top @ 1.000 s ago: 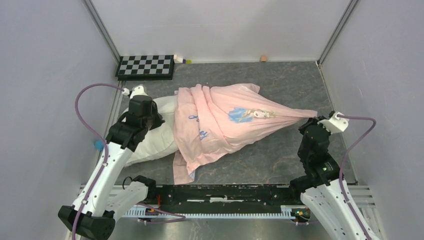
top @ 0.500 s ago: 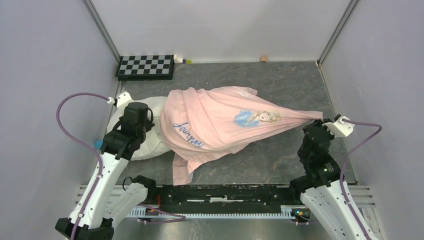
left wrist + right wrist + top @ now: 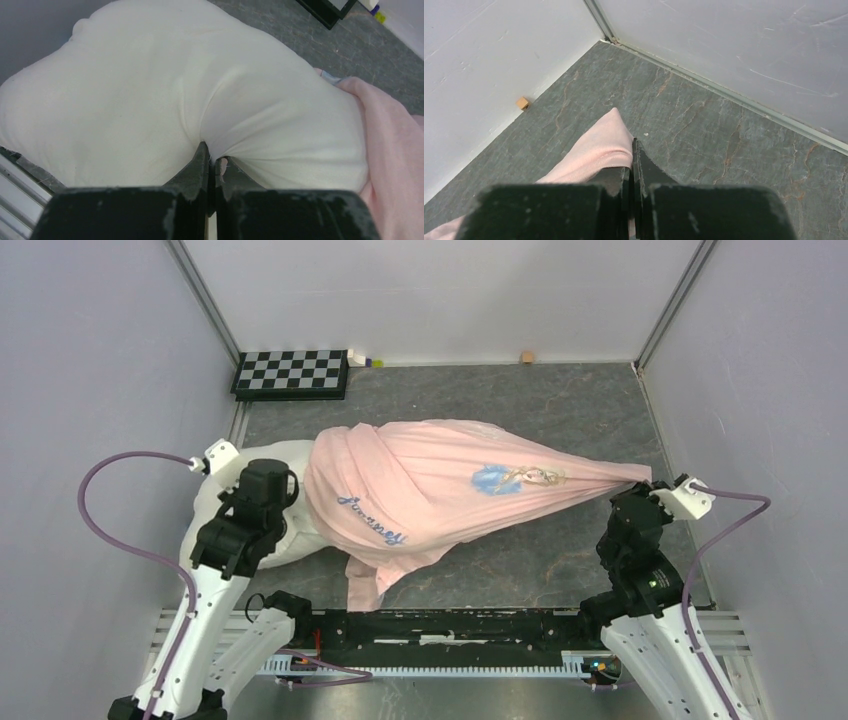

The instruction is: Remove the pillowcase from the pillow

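Grey table (image 3: 560, 400), pale walls (image 3: 450, 290); left fingers (image 3: 196, 167) clamped on pillow (image 3: 125, 90), right fingers (image 3: 647, 169) on pillowcase (image 3: 430, 480)

The pillowcase (image 3: 440, 490) stretches across the bench (image 3: 560, 400) from the pillow (image 3: 275, 452) at far left to the right edge, barring the middle; bare bench lies behind, up to the checkerboard (image 3: 292, 373) and wooden block (image 3: 527, 357).
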Motion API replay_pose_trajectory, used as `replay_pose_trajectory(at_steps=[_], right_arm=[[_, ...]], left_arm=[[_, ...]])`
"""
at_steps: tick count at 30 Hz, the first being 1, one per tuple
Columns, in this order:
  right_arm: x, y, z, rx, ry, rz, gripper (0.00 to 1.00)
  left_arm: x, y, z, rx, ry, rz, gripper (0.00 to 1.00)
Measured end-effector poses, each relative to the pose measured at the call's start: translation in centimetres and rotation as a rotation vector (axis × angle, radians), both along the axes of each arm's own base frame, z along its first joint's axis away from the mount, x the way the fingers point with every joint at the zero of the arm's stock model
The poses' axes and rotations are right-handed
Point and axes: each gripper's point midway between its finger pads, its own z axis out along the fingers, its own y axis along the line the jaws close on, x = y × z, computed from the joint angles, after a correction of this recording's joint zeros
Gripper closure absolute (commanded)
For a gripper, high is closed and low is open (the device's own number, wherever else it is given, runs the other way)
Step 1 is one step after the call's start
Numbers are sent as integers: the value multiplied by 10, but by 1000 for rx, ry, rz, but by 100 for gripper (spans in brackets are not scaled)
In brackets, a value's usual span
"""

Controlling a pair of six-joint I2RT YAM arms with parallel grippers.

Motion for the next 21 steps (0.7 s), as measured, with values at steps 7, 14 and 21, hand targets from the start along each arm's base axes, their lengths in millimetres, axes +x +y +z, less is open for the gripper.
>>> replay_pose_trajectory(at_steps=[7, 14, 21], right_arm=[[-8, -7, 6, 3, -31, -41, 100], [-16, -13, 14, 17, -79, -62, 100], [-12, -8, 18, 8, -107, -24, 99]], left_arm=[[-18, 17, 8, 8, -88, 72, 97], [-28, 27, 13, 21, -131, 113, 97], [-20, 20, 6, 11, -155, 67, 94]])
